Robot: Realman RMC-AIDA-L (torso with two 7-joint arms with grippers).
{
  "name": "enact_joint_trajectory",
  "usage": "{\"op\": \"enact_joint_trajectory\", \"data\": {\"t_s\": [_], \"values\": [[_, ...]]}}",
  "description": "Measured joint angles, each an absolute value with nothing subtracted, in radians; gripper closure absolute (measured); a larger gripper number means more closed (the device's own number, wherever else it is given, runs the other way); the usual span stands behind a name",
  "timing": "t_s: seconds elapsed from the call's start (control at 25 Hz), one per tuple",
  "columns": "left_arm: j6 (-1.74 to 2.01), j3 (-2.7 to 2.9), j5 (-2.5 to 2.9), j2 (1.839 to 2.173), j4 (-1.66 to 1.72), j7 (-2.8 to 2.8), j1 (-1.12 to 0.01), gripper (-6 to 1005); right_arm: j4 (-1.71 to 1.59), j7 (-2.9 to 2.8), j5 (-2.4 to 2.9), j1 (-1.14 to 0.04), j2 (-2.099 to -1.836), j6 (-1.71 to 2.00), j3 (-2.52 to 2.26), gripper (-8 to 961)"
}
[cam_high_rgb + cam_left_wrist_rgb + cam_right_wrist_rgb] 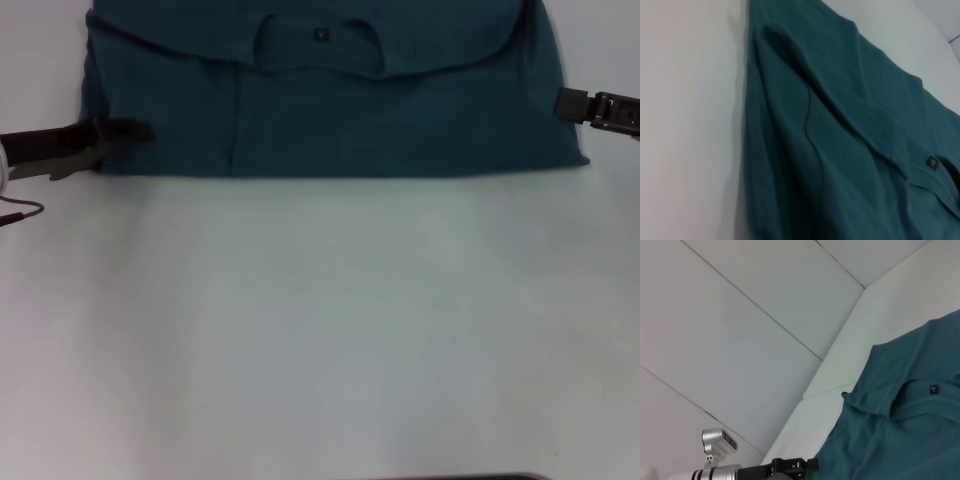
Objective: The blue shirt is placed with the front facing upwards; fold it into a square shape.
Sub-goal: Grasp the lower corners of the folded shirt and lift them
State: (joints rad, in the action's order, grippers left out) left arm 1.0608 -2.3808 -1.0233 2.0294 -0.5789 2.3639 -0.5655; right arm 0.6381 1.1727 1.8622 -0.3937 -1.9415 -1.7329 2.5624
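The blue shirt [330,110] lies flat across the far part of the white table [320,320], folded into a wide band with a straight near edge. Its collar and small dark neck label [320,36] face up near the far middle. My left gripper [128,132] reaches in from the left and rests at the shirt's left edge. My right gripper [572,104] hovers at the shirt's right edge, its tip over the cloth. The left wrist view looks along the shirt [840,150] with its folds and label [931,161]. The right wrist view shows the shirt [900,440] and, far off, the left gripper [807,464] at its edge.
A thin cable [22,210] trails on the table below the left arm. A dark strip [450,477] shows at the near edge. White wall panels [740,315] rise behind the table. The near half of the table is bare white surface.
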Motion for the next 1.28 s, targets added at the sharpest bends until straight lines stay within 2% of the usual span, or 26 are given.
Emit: {"op": "enact_joint_trajectory", "data": {"t_s": [0.16, 0.44, 0.6, 0.76, 0.88, 1.08, 1.28], "values": [[1.09, -2.38, -1.019, 2.016, -0.591, 2.389, -0.567, 418, 0.638, 1.172, 1.862, -0.393, -1.941, -1.739, 2.584, 201], [1.103, -2.376, -1.017, 2.018, -0.596, 2.393, -0.573, 727, 0.639, 1.158, 1.871, -0.392, -1.937, -1.742, 2.591, 203], [1.152, -2.381, -1.017, 2.011, -0.607, 2.412, -0.576, 879, 0.671, 1.101, 1.952, -0.409, -1.904, -1.72, 2.584, 205], [1.212, -2.385, -1.022, 1.994, -0.631, 2.451, -0.576, 942, 0.717, 0.982, 2.101, -0.443, -1.855, -1.609, 2.584, 206], [1.254, -2.385, -1.022, 1.98, -0.646, 2.487, -0.576, 974, 0.739, 0.919, 2.179, -0.476, -1.838, -1.549, 2.584, 207], [1.289, -2.386, -1.023, 1.968, -0.676, 2.531, -0.577, 974, 0.727, 0.793, 2.305, -0.552, -1.835, -1.465, 2.579, 208], [1.31, -2.387, -1.027, 1.968, -0.705, 2.549, -0.574, 973, 0.683, 0.658, 2.477, -0.641, -1.85, -1.406, 2.561, 210]]}}
